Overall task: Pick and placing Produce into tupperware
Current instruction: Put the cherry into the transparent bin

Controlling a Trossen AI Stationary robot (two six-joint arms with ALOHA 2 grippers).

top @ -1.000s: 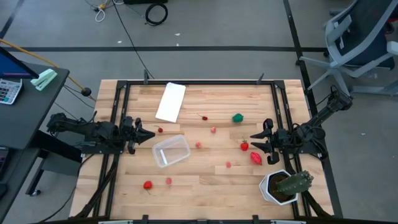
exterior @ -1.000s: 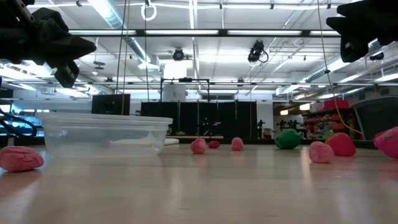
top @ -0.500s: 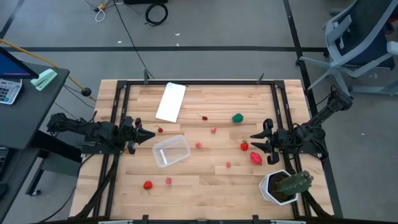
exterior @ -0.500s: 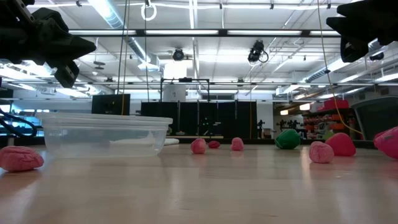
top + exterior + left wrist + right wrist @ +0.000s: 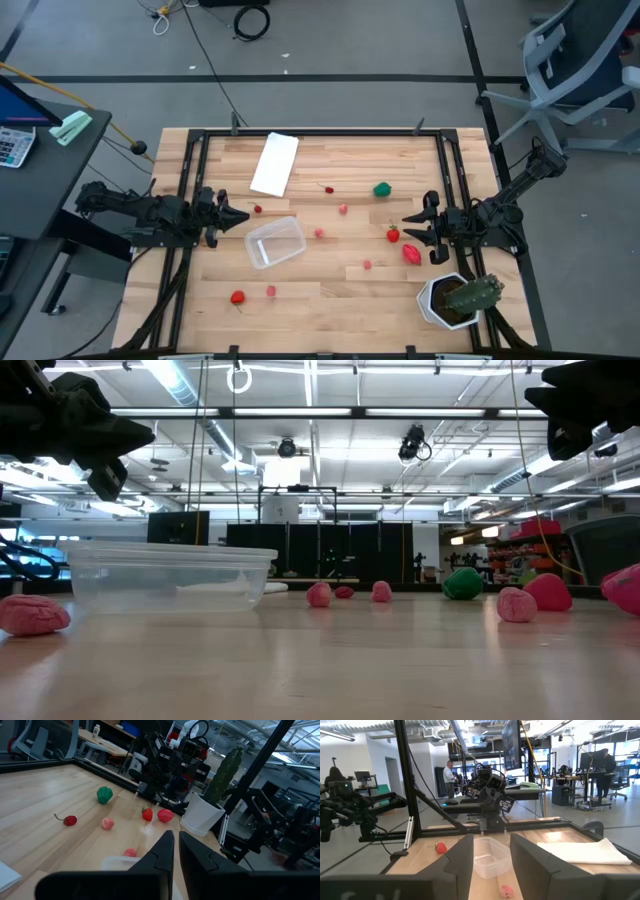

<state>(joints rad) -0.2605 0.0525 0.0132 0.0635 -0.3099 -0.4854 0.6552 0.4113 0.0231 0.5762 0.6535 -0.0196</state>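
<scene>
The clear tupperware point(image 5: 275, 242) stands open on the wooden table, left of centre. Small red and pink produce lies scattered around it: a strawberry point(image 5: 393, 234), a red piece point(image 5: 411, 253), a round green piece point(image 5: 382, 189), a cherry point(image 5: 329, 187) and a red piece near the front point(image 5: 238, 297). My left gripper point(image 5: 238, 217) hovers level at the table's left side, pointing at the box, its fingers point(image 5: 170, 845) almost together and holding nothing. My right gripper point(image 5: 407, 226) hovers at the right side beside the strawberry, open and empty point(image 5: 491, 840).
A flat white panel point(image 5: 275, 164) lies at the far left. A green cactus in a white pot point(image 5: 460, 298) stands at the near right corner, close under my right arm. Black frame rails point(image 5: 190, 170) run along the table's left, right and far edges.
</scene>
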